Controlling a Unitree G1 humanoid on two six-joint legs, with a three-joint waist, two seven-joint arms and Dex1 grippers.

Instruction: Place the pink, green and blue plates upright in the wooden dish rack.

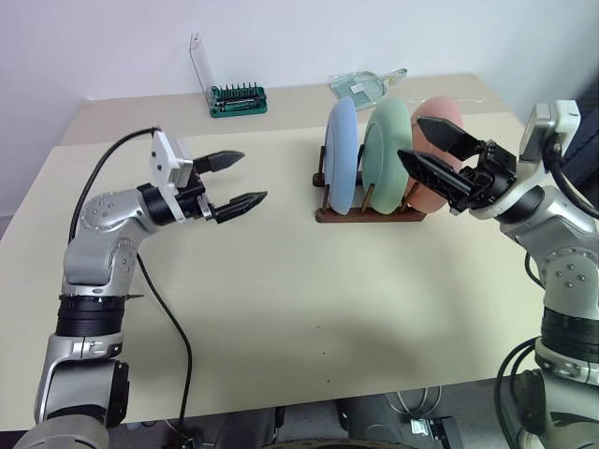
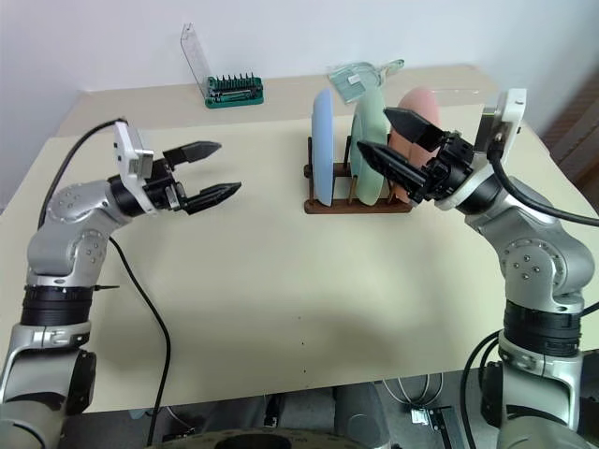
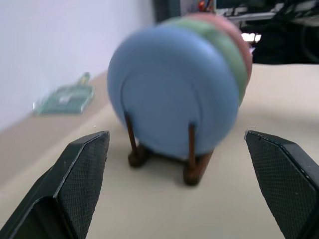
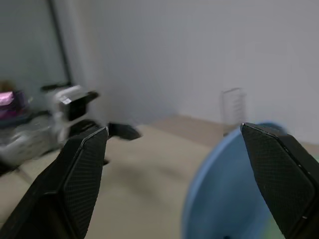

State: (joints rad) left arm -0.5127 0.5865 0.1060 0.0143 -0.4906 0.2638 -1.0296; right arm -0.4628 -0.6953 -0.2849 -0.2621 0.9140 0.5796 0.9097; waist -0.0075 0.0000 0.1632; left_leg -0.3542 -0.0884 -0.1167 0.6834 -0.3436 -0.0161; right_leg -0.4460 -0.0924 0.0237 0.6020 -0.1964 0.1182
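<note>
Both pincers hang released, holding nothing: left gripper at nine o'clock of the wooden dish rack, right gripper nearer, at three o'clock. Beyond, blue plate, green plate and pink plate stand upright, side by side. Nothing seems left to place.

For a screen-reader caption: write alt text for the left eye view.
Blue plate, green plate and pink plate stand upright in a wooden dish rack on a beige table. Both end effectors, left and right, are open and empty.
</note>
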